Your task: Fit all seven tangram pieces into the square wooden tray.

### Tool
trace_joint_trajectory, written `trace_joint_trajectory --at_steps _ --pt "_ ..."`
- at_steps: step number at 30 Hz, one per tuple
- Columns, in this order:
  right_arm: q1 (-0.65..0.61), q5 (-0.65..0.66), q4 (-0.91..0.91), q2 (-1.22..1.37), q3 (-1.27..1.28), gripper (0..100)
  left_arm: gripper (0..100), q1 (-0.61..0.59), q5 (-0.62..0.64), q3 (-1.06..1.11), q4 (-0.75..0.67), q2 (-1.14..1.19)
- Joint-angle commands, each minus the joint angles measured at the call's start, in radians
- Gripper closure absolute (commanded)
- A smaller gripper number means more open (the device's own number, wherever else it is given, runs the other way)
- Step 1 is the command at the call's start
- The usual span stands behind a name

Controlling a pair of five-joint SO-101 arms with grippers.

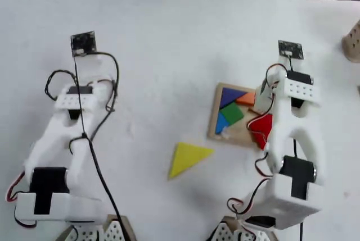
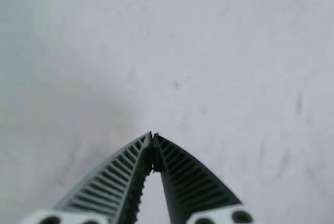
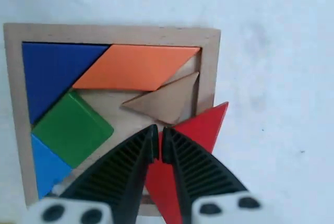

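The square wooden tray (image 3: pixel 112 31) holds a dark blue triangle (image 3: pixel 49 75), an orange parallelogram (image 3: pixel 135 67), a green square (image 3: pixel 73 127), a light blue triangle (image 3: pixel 47 164) and a plain wooden triangle (image 3: pixel 167 101). A red triangle (image 3: pixel 201 127) lies tilted across the tray's rim, partly outside it. My right gripper (image 3: pixel 158 141) is shut just above this red piece, without clamping it. In the high view the tray (image 1: pixel 214 113) sits right of centre, the red triangle (image 1: pixel 260 128) at its right edge. A yellow triangle (image 1: pixel 188 157) lies loose on the table. My left gripper (image 2: pixel 152 136) is shut over bare table.
The white table (image 1: pixel 169 39) has open room between the two arms and behind the tray. A perforated wooden object (image 1: pixel 353 41) stands at the far right edge. Cables (image 1: pixel 107 83) loop around the left arm.
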Motion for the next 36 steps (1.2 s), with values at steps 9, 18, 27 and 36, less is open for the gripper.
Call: trace_joint_trajectory --at_steps 9,18,27,36 --pt "-0.051 -0.005 -0.088 0.091 -0.011 98.1 98 0.016 0.011 -0.06 -0.023 -0.004" --pt "-0.101 -0.011 -0.085 0.093 -0.048 98.1 98 0.019 0.011 -0.058 -0.023 -0.002" --pt "-0.013 -0.011 -0.088 0.056 -0.049 98.1 98 0.019 0.011 -0.057 -0.023 -0.002" --pt "0.008 -0.003 -0.09 0.093 -0.049 98.1 98 0.021 0.011 -0.057 -0.023 -0.002"
